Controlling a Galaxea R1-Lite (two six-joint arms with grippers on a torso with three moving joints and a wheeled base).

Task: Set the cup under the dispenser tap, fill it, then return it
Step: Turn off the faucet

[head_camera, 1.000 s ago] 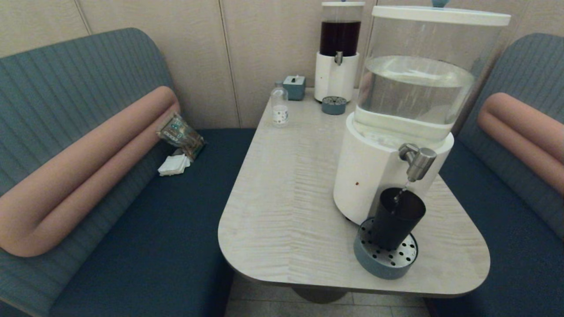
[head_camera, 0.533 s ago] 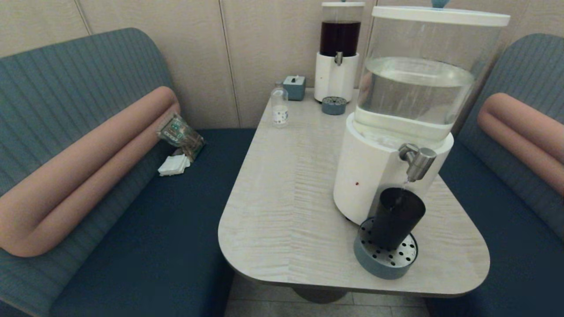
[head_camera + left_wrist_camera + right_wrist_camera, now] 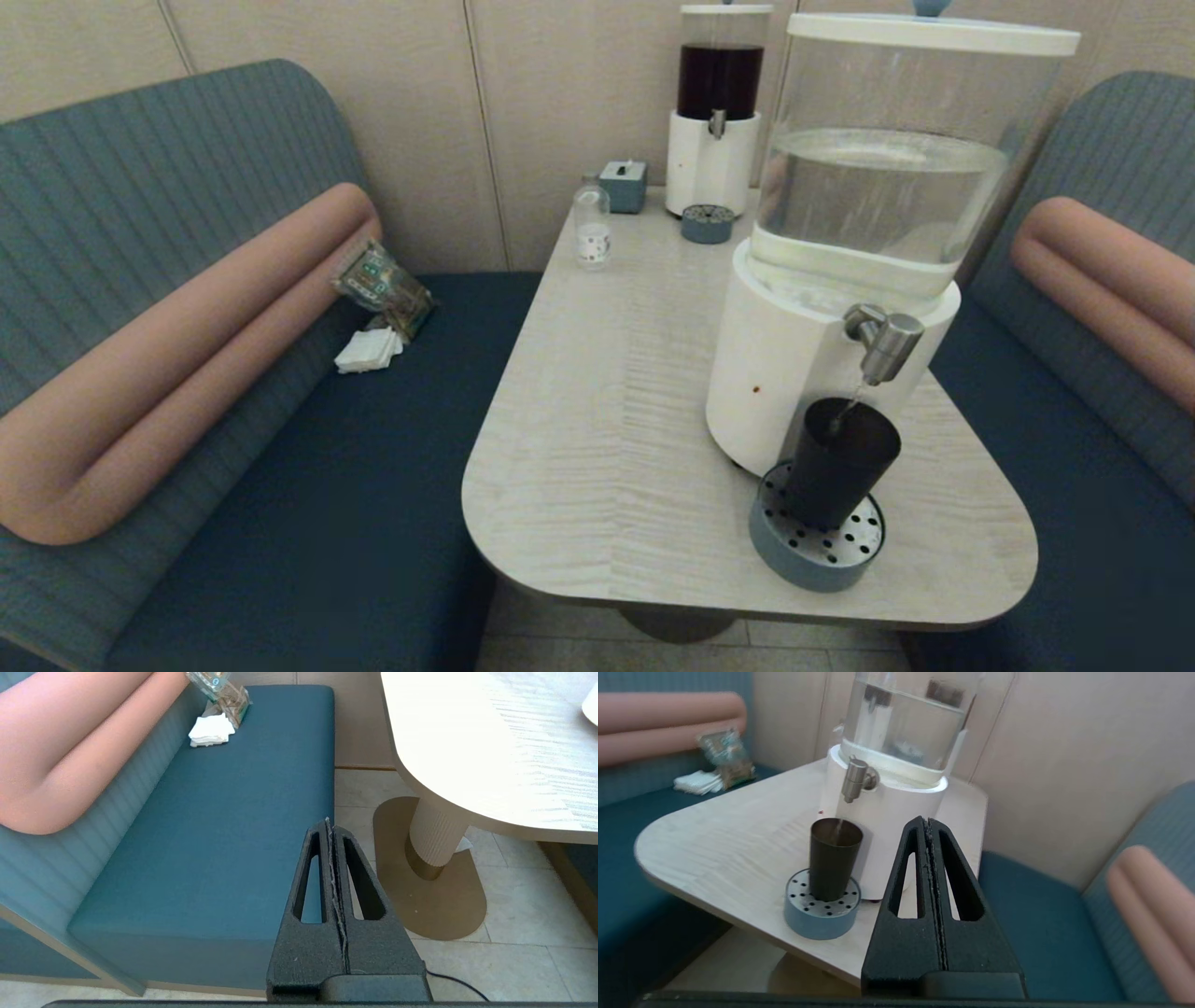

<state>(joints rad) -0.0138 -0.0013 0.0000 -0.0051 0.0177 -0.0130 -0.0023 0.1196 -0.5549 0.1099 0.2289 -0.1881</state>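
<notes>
The black cup [image 3: 837, 464] [image 3: 833, 862] stands upright on the blue perforated drip tray [image 3: 817, 546] [image 3: 821, 912], directly below the steel dispenser tap [image 3: 884, 341] [image 3: 856, 778]. A thin stream of water falls from the tap into the cup. The tap belongs to the white-based dispenser [image 3: 794, 364] with a clear water tank. My right gripper [image 3: 928, 823] is shut and empty, held off the table's near right corner, apart from the cup. My left gripper [image 3: 328, 825] is shut and empty, held well above the floor in front of the left bench. Neither gripper shows in the head view.
A dark-liquid dispenser [image 3: 719, 112] with its own small tray [image 3: 708, 224], a small clear bottle [image 3: 592, 224] and a teal box [image 3: 624, 185] stand at the table's far end. A snack bag [image 3: 383, 285] and napkins [image 3: 369, 350] lie on the left bench.
Water keeps running from the tap into the cup and the tank's water surface has sunk slightly. The cup and tray have not moved.
</notes>
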